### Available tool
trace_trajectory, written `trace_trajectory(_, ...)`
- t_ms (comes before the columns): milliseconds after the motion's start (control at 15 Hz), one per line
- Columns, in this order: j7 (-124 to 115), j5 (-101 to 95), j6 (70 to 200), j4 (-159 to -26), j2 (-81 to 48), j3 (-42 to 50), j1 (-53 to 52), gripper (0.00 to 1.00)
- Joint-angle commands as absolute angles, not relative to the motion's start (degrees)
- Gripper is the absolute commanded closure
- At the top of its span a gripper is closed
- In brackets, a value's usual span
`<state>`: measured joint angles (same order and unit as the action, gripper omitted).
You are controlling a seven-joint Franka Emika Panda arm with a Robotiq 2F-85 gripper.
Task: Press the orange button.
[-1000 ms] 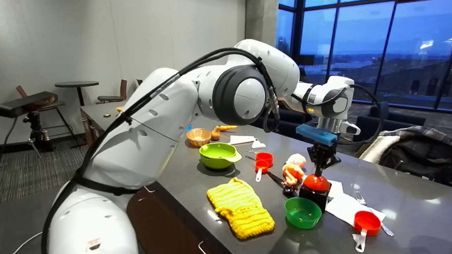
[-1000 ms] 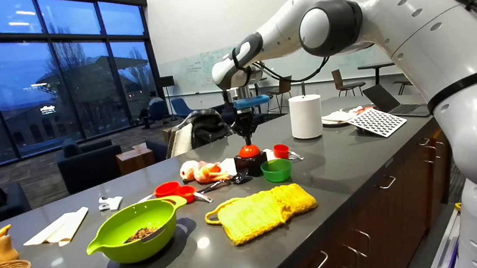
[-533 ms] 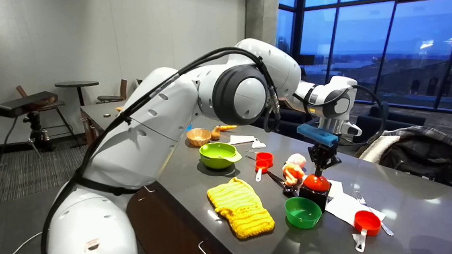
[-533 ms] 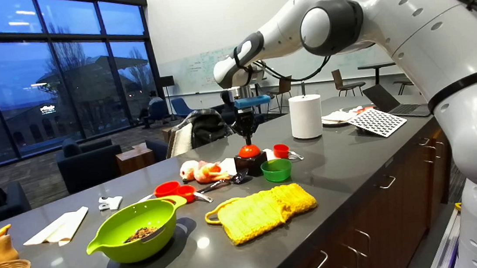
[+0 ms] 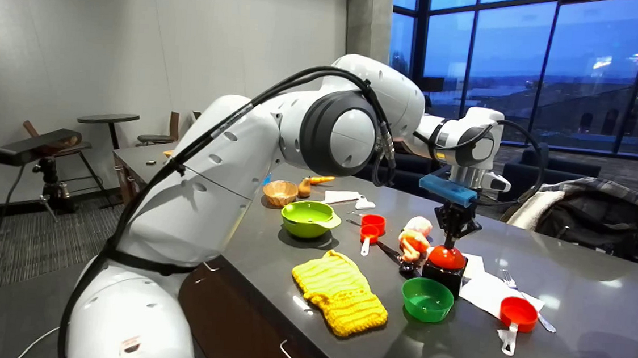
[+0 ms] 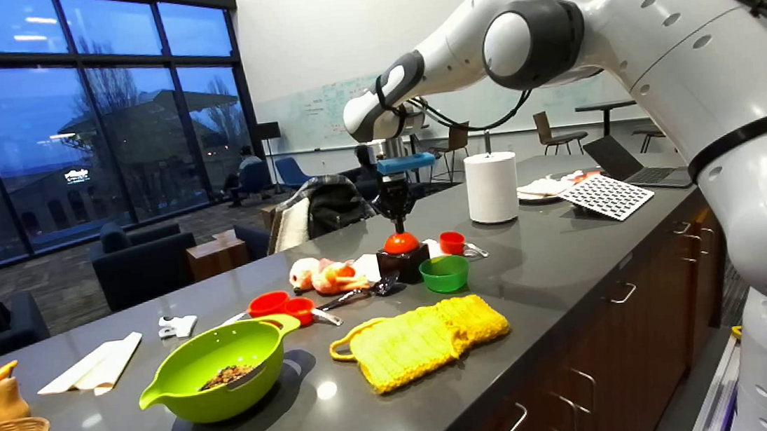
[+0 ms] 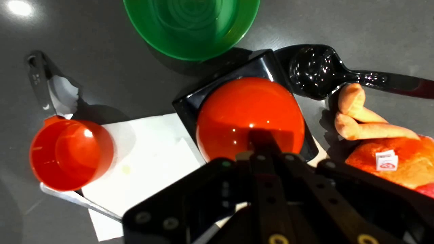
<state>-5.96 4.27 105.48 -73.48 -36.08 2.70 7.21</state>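
Note:
The orange-red dome button sits on a square black base on the dark counter. It shows in both exterior views (image 5: 447, 258) (image 6: 401, 244) and large in the wrist view (image 7: 251, 108). My gripper (image 5: 449, 244) points straight down with its fingers together and nothing between them. It also shows in an exterior view (image 6: 399, 227) and at the bottom of the wrist view (image 7: 264, 140). Its fingertips are at the top of the dome and appear to touch it. The fingers hide part of the dome in the wrist view. How far the dome is pressed down cannot be told.
A green cup (image 5: 427, 300) stands close beside the button base. A black spoon (image 7: 317, 73) and a plush toy (image 7: 396, 156) lie on another side. A red measuring cup (image 7: 71, 154) and white paper (image 7: 145, 152) are near. A yellow knitted cloth (image 6: 424, 344) and lime bowl (image 6: 221, 393) are farther off.
The wrist has shifted very slightly since one second ago. The fingertips stay at the top of the button. Nothing else has visibly moved.

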Motion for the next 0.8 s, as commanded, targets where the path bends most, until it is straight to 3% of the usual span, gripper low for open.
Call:
trace_trajectory(0, -6.0, 5.6, 106.2, -77.2, -36.3, 2.7, 7.2, 1.00)
trace_trajectory(733, -6.1, 4.7, 105.2, -74.2, -35.7, 3.1, 7.0, 1.00)
